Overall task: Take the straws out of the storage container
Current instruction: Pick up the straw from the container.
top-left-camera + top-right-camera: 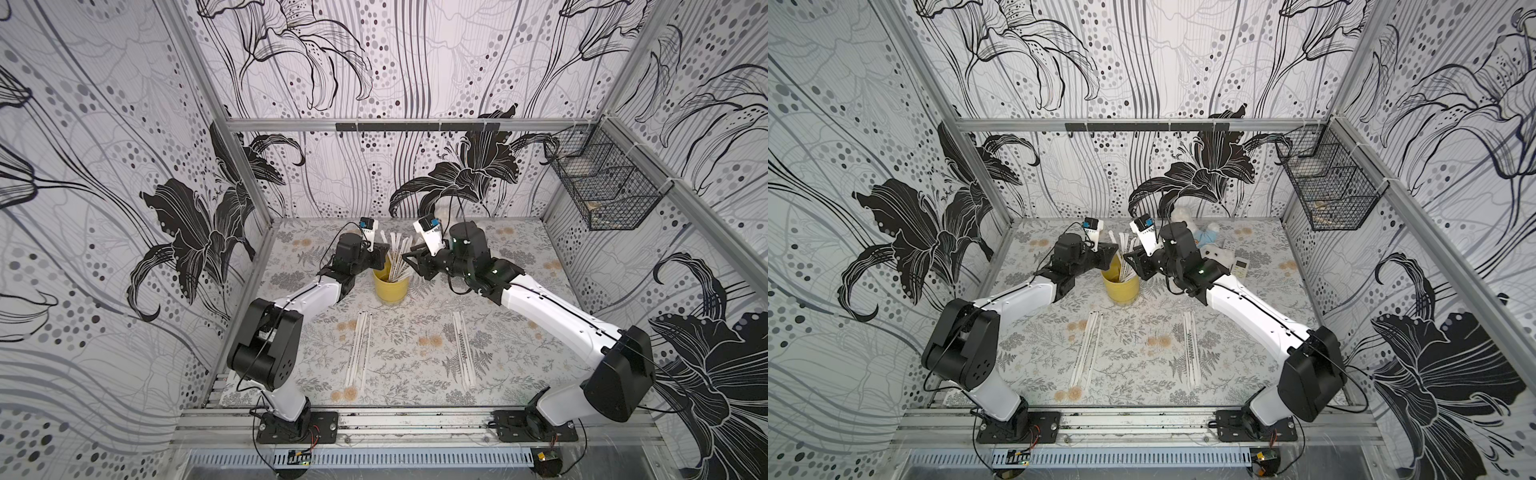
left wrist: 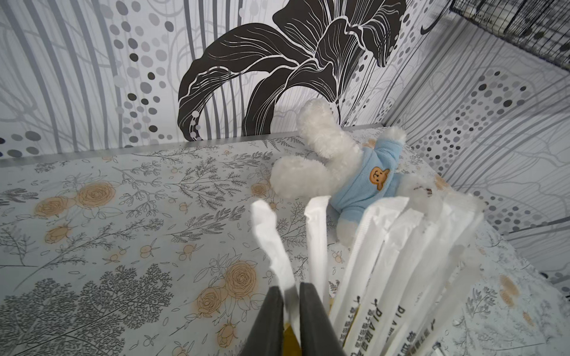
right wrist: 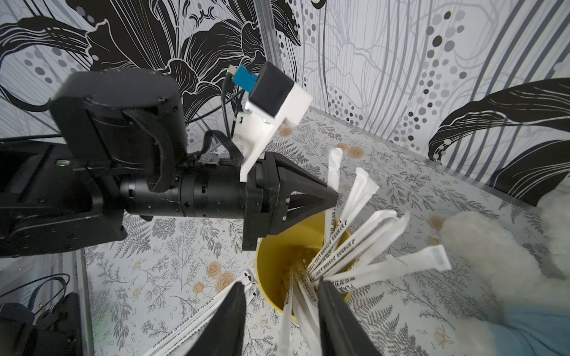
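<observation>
Mustard-yellow cup (image 1: 390,291) standing upright at mid-surface (image 1: 415,361), paper-wrapped straws (image 1: 401,253) fanning from its mouth. Left claw (image 2: 290,286) pinches one straw (image 2: 271,240) above the rim. Right claw (image 3: 280,282) hangs open over the bundle. Loose straws (image 1: 359,351) lie flat in two groups beside the cup.

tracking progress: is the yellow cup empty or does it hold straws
Not empty: several straws stand fanned out in the upright yellow cup.
</observation>
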{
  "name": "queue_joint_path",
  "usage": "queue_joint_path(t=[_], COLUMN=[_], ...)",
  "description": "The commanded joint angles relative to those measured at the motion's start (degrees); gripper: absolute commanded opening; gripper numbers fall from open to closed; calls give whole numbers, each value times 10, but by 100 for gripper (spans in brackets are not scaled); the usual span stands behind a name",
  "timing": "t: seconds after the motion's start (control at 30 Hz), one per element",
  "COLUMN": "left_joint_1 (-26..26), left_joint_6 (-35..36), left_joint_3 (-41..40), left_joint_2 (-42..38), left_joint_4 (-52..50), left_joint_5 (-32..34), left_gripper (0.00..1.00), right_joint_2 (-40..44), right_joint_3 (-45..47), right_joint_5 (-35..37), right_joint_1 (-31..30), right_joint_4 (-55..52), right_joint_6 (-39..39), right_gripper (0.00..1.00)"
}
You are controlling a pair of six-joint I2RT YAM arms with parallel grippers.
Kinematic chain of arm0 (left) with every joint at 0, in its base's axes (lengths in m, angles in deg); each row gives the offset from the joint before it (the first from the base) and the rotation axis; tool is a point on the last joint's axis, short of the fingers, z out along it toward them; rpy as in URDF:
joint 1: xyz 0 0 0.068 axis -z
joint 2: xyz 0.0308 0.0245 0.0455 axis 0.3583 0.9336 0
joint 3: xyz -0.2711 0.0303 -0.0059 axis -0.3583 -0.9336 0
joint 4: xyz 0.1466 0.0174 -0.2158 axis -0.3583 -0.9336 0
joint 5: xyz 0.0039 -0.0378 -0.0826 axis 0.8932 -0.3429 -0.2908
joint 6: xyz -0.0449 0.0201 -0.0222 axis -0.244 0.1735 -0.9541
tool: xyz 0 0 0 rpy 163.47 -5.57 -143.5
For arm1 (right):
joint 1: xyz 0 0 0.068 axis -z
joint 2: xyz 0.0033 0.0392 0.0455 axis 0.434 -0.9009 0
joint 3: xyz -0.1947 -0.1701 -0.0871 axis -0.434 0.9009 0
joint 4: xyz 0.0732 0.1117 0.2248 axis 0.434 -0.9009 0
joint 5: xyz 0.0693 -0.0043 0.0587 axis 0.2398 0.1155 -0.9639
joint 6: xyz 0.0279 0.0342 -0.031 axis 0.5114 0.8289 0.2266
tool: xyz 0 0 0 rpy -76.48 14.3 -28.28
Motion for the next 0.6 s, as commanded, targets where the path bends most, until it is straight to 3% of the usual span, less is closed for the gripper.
queue_joint_path(t=[0.0,0.23,0.57], left_joint_1=[-5,-7,-7], left_joint_6=[0,-4,-7], left_joint_3=[19,14,2], left_joint_2=[4,-20,-100], left_joint_4=[19,16,-15], left_joint_5=[-11,-13,-3], left_gripper=[11,2,0], right_joint_2=[-5,0,12], right_joint_3=[-19,-23,-23], right_joint_5=[0,3,1], right_joint_1=[-3,-3,-4], right_joint_4=[-3,-7,-9], right_joint_6=[-11,-13,-8], right_gripper=[42,42,42])
